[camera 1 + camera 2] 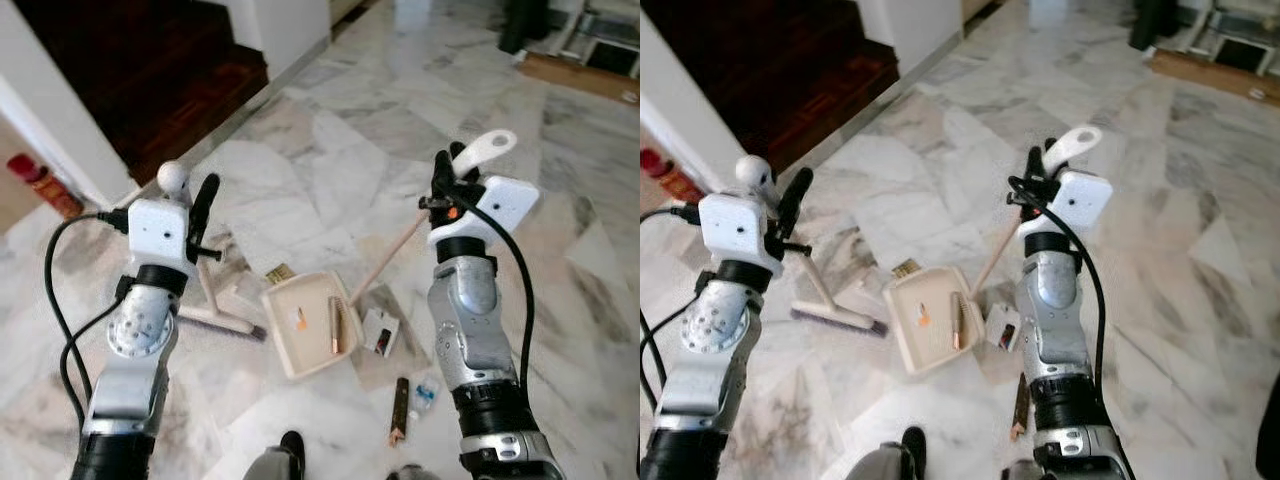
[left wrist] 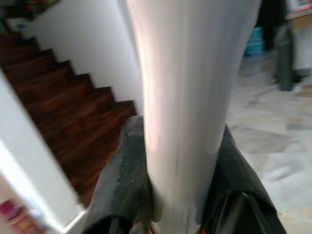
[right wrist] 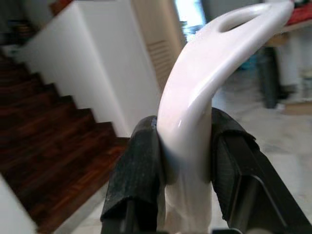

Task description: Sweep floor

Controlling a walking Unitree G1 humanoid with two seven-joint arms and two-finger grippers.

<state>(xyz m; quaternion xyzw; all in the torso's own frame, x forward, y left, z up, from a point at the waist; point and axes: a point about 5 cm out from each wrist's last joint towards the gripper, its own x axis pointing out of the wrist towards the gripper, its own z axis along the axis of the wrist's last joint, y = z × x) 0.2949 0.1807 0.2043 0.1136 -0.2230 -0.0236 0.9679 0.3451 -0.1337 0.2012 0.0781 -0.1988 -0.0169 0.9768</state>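
Note:
My left gripper [image 1: 203, 200] is shut on the white broom handle [image 2: 190, 97], just under its round knob [image 1: 173, 177]. The handle slants down to the broom head [image 1: 218, 321], which rests on the marble floor left of the dustpan. On the right, my right gripper [image 1: 446, 172] is shut on the dustpan's white looped grip [image 3: 214, 58], black fingers [image 3: 139, 165] on both sides. A long pole [image 1: 388, 258] runs down to the cream dustpan [image 1: 285, 345] on the floor between my arms. An orange scrap and a brown stick lie inside it.
Litter lies right of the dustpan: a small card box [image 1: 381, 332], a brown stick [image 1: 399, 410] and a blue-white wrapper [image 1: 425, 393]. A yellowish scrap [image 1: 279, 271] lies behind the pan. Dark wooden stairs [image 1: 150, 70] and a white wall [image 1: 50, 120] stand at back left.

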